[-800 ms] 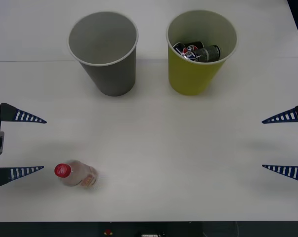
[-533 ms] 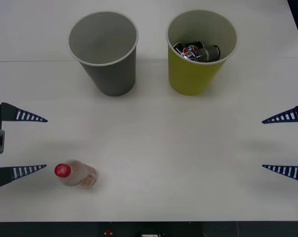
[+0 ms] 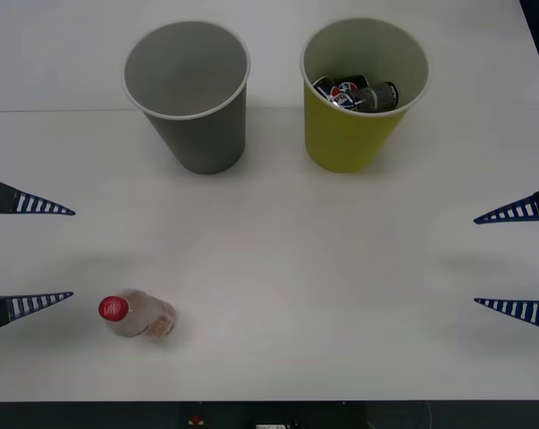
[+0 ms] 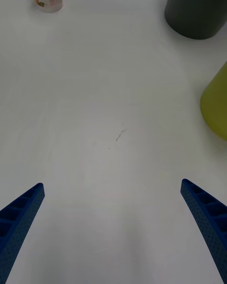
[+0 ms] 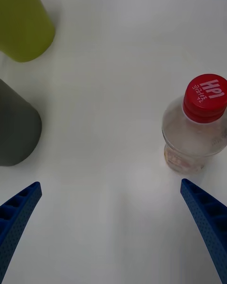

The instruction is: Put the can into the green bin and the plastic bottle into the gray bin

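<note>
Front view: can (image 3: 358,94) sits inside the green bin (image 3: 354,134); plastic bottle (image 3: 137,315) stands at seven o'clock. Left hand (image 3: 71,253) spread wide beside it, right hand (image 3: 476,261) spread wide at three. Left wrist reads "HP!" on the cap.

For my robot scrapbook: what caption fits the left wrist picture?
Open left gripper faces the upright plastic bottle, gray bin and green bin.
</note>
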